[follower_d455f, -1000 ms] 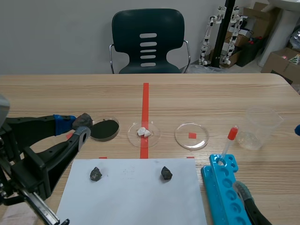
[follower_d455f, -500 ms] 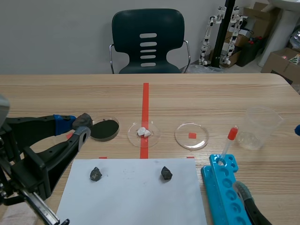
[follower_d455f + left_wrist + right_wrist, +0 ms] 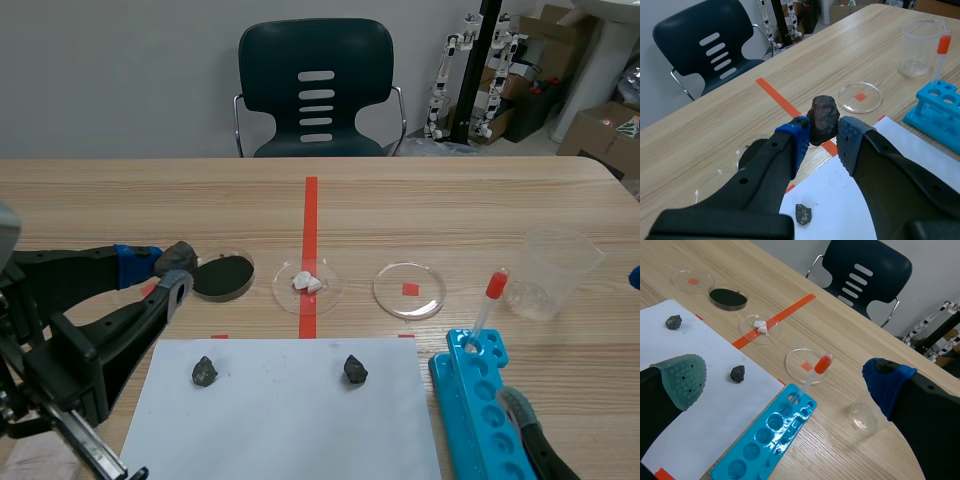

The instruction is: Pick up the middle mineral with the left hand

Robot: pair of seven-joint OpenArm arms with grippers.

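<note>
Unmoved since a second ago, the left gripper (image 3: 823,133) pinches a dark rock (image 3: 821,117) aloft (half hidden in the scene view); the right gripper (image 3: 784,380) gapes wide.

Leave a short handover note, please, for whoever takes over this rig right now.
Left end effector: shut on the dark reddish-brown lumpy mineral, pinched between its pads, off the white paper sheet.
Right end effector: open, holding nothing, above the blue plastic tube rack.
On the sheet: two small dark grey minerals, with a bare gap between them.
Done: the middle mineral is picked up by the left arm.
Left: nothing for the pick itself; keep the grip steady.
</note>
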